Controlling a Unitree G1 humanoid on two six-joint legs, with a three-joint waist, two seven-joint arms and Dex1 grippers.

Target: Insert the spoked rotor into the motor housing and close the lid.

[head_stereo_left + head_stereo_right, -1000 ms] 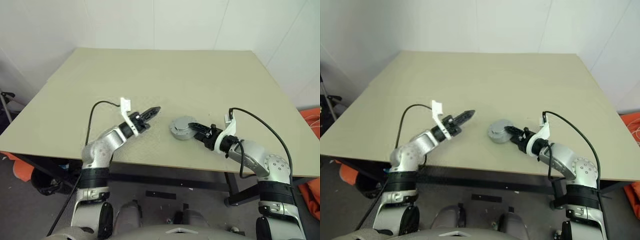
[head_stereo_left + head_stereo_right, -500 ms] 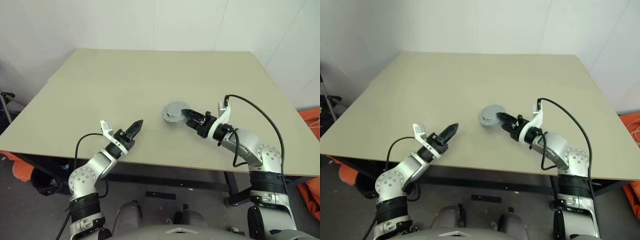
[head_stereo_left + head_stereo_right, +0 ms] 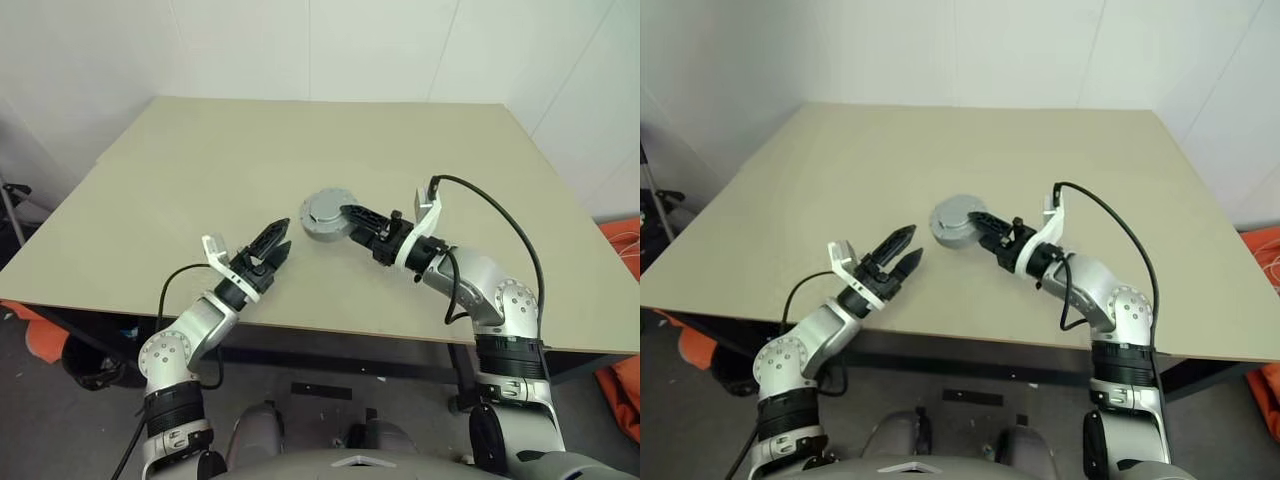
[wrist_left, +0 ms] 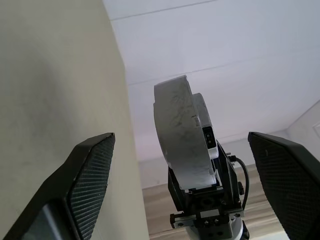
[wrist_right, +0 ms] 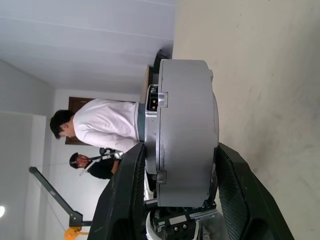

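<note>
You can't see inside the motor housing [image 5: 184,130]: its rim faces the right wrist camera, and the right gripper [image 3: 352,216] fingers [image 5: 127,195] cover its flat faces. Whether rotor or lid sits inside stays hidden from you.

- The motor housing [image 3: 326,214], a short grey metal cylinder, is being held off the counter [image 3: 300,150] between the two black fingers of the right tool [image 3: 347,216].
- It is facing upward and looking closed, its flat grey face bearing a small hub.
</note>
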